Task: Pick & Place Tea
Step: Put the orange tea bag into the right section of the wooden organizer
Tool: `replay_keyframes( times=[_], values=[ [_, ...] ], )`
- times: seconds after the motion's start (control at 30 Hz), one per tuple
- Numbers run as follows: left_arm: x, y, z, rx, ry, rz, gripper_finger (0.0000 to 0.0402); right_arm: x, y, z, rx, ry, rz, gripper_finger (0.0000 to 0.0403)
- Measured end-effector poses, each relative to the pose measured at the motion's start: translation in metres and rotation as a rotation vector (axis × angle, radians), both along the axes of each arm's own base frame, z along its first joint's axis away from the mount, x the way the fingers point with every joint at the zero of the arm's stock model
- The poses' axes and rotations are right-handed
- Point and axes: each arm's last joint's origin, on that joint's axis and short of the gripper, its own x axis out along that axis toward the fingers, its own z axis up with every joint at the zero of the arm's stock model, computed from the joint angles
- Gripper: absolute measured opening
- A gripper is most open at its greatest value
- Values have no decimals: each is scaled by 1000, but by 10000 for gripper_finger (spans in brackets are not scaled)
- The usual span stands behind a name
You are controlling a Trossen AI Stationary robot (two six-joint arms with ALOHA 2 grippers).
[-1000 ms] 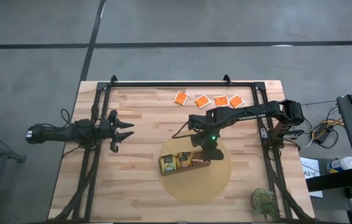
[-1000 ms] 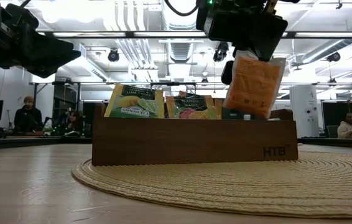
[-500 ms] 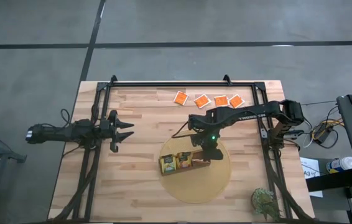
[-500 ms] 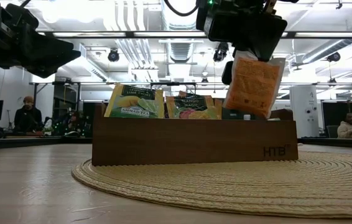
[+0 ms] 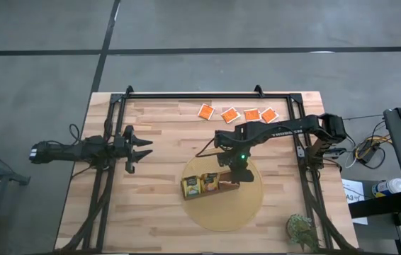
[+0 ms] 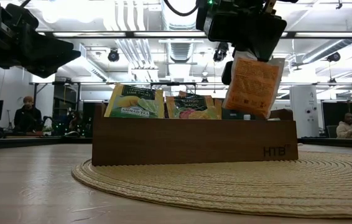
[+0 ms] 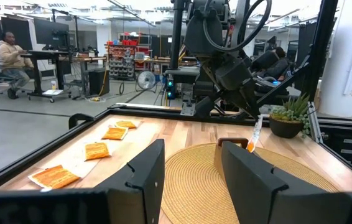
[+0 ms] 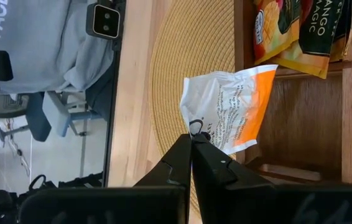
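A brown wooden tray (image 6: pixel 194 142) stands on a round woven mat (image 5: pixel 222 209). Its left compartment holds green-and-yellow tea sachets (image 6: pixel 134 101), its middle one yellow-orange sachets (image 6: pixel 191 107). My right gripper (image 8: pixel 193 140) is shut on a bright orange sachet (image 6: pixel 252 86) that hangs over the tray's right compartment (image 8: pixel 300 118). Several more orange sachets (image 5: pixel 237 114) lie flat in a row near the table's far edge. My left gripper (image 5: pixel 144 149) waits open at the table's left side, pointing level toward the tray, with nothing between its fingers. My right gripper pinches the orange sachet's white edge (image 8: pixel 196 127) between its two fingertips. The fingers slant down from above. The sachet hangs below them, tilted, over the tray's right compartment. Its lower edge (image 6: pixel 247 116) is about level with the tray's rim.
A small potted plant (image 5: pixel 301 228) stands at the table's near right corner. Black frame rails (image 5: pixel 108 163) run along the table's left and right sides. People sit in the room beyond the table.
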Motion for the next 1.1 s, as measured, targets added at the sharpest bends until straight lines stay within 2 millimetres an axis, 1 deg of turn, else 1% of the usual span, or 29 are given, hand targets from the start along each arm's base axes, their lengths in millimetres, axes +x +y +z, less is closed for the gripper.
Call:
replay_keyframes(
  times=[0.57, 0.67, 0.93, 1.1],
  values=[
    [0, 0, 0, 0, 0, 0, 153, 0, 0, 0, 2, 4, -3, 12],
    [0, 0, 0, 0, 0, 0, 153, 0, 0, 0, 3, 7, -6, 29],
    [0, 0, 0, 0, 0, 0, 153, 0, 0, 0, 7, 18, -18, 96],
    [0, 0, 0, 0, 0, 0, 153, 0, 0, 0, 7, 17, -18, 121]
  ],
)
